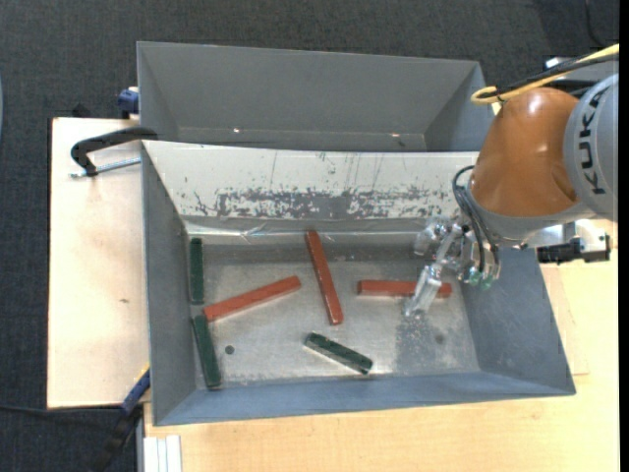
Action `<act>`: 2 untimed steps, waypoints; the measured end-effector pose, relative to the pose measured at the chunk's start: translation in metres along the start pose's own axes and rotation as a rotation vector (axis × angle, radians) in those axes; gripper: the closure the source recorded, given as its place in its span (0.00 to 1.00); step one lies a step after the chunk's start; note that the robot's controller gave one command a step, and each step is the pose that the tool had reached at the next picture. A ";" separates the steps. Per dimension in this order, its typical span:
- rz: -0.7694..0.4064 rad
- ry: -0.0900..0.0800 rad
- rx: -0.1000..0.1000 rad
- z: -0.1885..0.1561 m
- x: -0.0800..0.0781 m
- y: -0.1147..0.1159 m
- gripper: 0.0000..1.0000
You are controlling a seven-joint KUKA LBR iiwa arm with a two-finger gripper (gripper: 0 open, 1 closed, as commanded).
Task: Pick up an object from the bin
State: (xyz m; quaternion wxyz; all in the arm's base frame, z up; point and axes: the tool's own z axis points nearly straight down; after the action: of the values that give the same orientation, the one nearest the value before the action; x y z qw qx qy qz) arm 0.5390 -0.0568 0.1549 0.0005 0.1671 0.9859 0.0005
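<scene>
Hand (425, 298) hung low in the right part of the grey bin (511, 362), over the right end of a short red bar (385, 288) lying flat there, open or closed could not be told, a longer red bar (323, 276) lay nearby.

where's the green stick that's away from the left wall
The green stick lies on the bin floor by the wall at the view's bottom, about midway across, just below the steep red stick and left of the gripper.
</scene>
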 end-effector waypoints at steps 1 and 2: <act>0.159 -0.003 -0.001 0.083 0.012 -0.003 1.00; 0.158 -0.003 0.000 0.083 0.012 -0.003 1.00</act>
State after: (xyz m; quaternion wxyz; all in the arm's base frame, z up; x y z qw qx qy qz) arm 0.5262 -0.0556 0.0722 0.0021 0.2445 0.9696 0.0004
